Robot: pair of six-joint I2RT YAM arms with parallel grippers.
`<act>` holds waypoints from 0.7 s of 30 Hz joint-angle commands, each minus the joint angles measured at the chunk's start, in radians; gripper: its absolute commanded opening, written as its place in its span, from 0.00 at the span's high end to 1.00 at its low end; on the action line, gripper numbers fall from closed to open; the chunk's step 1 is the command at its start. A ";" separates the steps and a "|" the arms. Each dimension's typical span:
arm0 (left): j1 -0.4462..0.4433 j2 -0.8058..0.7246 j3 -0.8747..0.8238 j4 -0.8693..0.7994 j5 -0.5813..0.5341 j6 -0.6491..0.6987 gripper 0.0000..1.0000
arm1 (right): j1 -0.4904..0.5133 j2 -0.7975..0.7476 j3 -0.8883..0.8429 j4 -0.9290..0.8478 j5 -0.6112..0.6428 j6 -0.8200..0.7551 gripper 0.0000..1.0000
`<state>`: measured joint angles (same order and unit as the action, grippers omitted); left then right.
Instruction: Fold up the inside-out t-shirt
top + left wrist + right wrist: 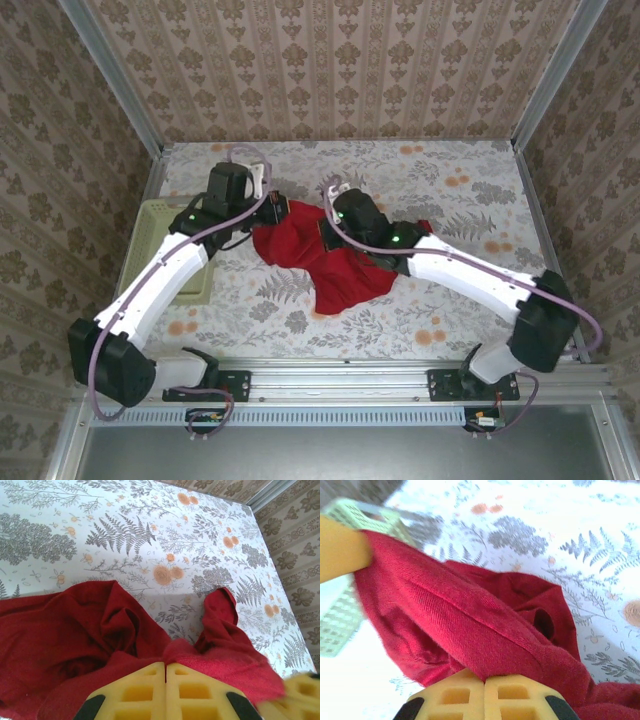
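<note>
Jaws of left hand (165, 669) and right hand (484, 681) clamp the inside-out t-shirt (335, 272).

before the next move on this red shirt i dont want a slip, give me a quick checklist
1. left tool shut on the t-shirt: ok
2. right tool shut on the t-shirt: ok
3. t-shirt lying flat: not ok, bunched and creased
4. t-shirt apart from the basket, top view: ok
5. which edge each tool holds: cannot tell
</note>
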<state>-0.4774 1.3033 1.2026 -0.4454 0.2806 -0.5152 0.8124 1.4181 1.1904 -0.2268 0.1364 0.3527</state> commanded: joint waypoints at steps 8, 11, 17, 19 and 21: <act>-0.059 0.176 0.121 -0.068 -0.020 0.044 1.00 | -0.021 -0.159 -0.265 0.054 -0.097 0.157 1.00; -0.110 0.247 0.135 -0.076 -0.017 0.049 1.00 | -0.045 -0.102 -0.301 0.042 -0.104 0.203 1.00; -0.148 0.205 0.077 -0.017 -0.021 0.019 1.00 | -0.045 -0.154 -0.224 0.023 -0.123 0.113 1.00; -0.143 0.153 0.041 0.004 -0.044 0.008 1.00 | -0.044 -0.144 -0.204 0.029 -0.152 0.090 0.92; -0.131 0.097 0.003 0.025 -0.059 -0.004 1.00 | -0.041 -0.109 -0.208 0.071 -0.181 0.096 0.81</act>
<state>-0.6258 1.4895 1.2373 -0.4614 0.2535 -0.4980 0.7658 1.3022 0.9535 -0.1970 0.0097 0.4694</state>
